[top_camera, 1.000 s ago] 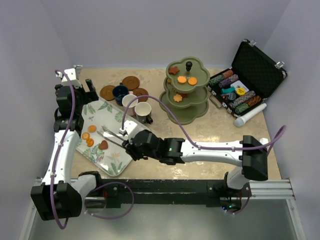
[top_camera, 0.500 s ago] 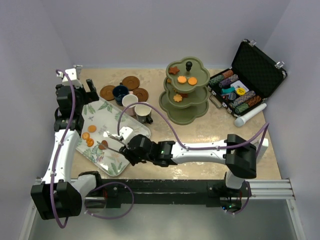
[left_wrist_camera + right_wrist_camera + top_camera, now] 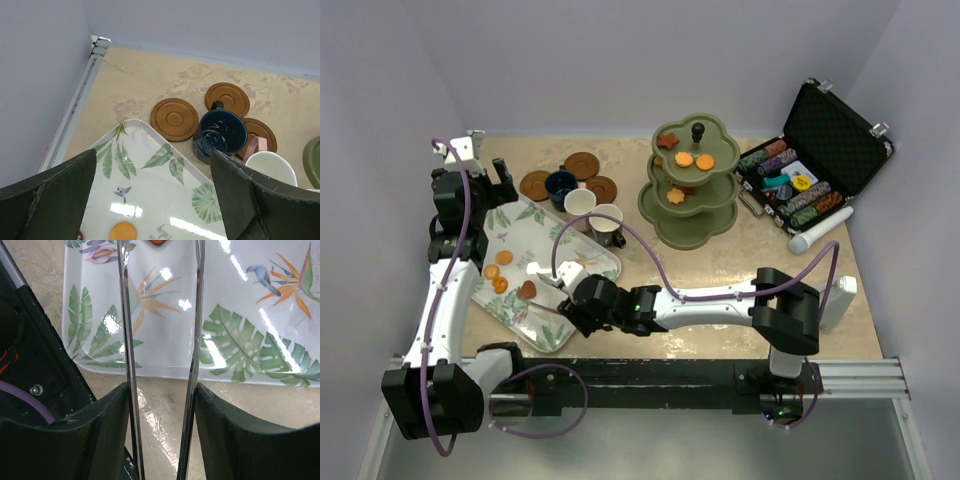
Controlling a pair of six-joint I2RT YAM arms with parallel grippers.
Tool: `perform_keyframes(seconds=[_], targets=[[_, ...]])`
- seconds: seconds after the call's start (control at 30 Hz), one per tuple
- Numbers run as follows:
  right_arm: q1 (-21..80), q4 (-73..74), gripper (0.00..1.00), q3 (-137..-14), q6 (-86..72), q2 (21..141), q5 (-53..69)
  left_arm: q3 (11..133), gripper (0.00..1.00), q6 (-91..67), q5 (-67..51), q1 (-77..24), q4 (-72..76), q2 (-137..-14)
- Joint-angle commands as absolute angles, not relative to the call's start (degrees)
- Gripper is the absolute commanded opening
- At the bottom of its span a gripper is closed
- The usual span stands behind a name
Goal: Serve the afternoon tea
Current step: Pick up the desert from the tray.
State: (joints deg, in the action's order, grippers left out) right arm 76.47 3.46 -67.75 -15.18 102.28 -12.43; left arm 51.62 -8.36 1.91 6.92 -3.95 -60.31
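My right gripper [image 3: 582, 300] [image 3: 161, 395] is half open, holding a pair of metal tongs [image 3: 126, 340], whose two arms stand apart between the fingers. They reach over the leaf-patterned tray [image 3: 545, 325] toward a brown biscuit [image 3: 527, 290] [image 3: 159, 241]. Orange biscuits [image 3: 500, 272] lie beside it. My left gripper [image 3: 485, 190] [image 3: 152, 195] hangs open and empty over the tray's far end. The navy cup [image 3: 220, 132], pinkish-white cup [image 3: 580, 203] and cream cup [image 3: 607, 222] stand among three brown saucers [image 3: 174, 119]. The olive-green stand [image 3: 688, 190] carries several biscuits.
An open black case of poker chips [image 3: 810, 170] sits at the back right, with a white cylinder [image 3: 820, 230] in front of it. The right arm's purple cable loops over the cups. Walls close in on the left and at the back.
The right arm has lowered, bringing the tongs over the tray's near half. The tongs' arms have spread wider. The left arm has not moved.
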Motion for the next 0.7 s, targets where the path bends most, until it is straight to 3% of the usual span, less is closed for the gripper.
perform_keyframes(seconds=[0.0, 0.67], targets=[[76.64, 0.35, 0.55, -68.38, -15.12, 102.48, -12.13, 52.12, 0.99, -8.53, 1.58, 6.68, -1.58, -60.03], [76.64, 0.62, 0.52, -71.54, -13.54, 106.96, -13.36, 52.21, 0.99, -8.44, 1.58, 6.68, -1.67, -60.12]])
